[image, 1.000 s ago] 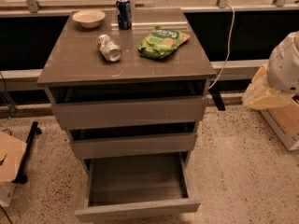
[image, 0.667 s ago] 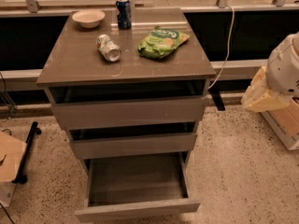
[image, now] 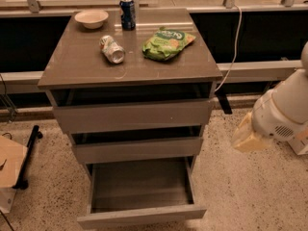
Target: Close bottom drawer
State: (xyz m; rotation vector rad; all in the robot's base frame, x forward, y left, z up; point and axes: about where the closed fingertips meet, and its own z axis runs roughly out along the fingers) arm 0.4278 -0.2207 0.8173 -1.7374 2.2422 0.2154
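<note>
Grey laminate, glossy and flat, covers the whole cabinet [image: 86, 61], and its bottom drawer [image: 142, 216] stands pulled well out at floor level, its slim handle-less front nearest the camera and its shallow tray showing nothing inside. Set against a second ago, the drawer sits exactly where it did; what differs is the arm [image: 281, 109], whose white rounded housing at the right edge is now lower and a little nearer the cabinet. I read that as the approach getting under way, with the closing push itself not yet begun. The gripper is in view near the right edge, its claw pressed together; the pale yellowish piece at the arm's lower end may be a cover, though that is hard to judge. Above the open drawer, the mid-height front [image: 137, 149] and the tall front [image: 132, 117] look nearly shut. On the smooth top lie a shallow cream bowl [image: 91, 18], an upright blue can [image: 127, 13], a silver can [image: 112, 49] tipped on its side and a crinkled green bag [image: 167, 43]. Speckled terrazzo floor [image: 250, 196] surrounds the cabinet, and a thin white cable [image: 236, 47] hangs behind its right side.
</note>
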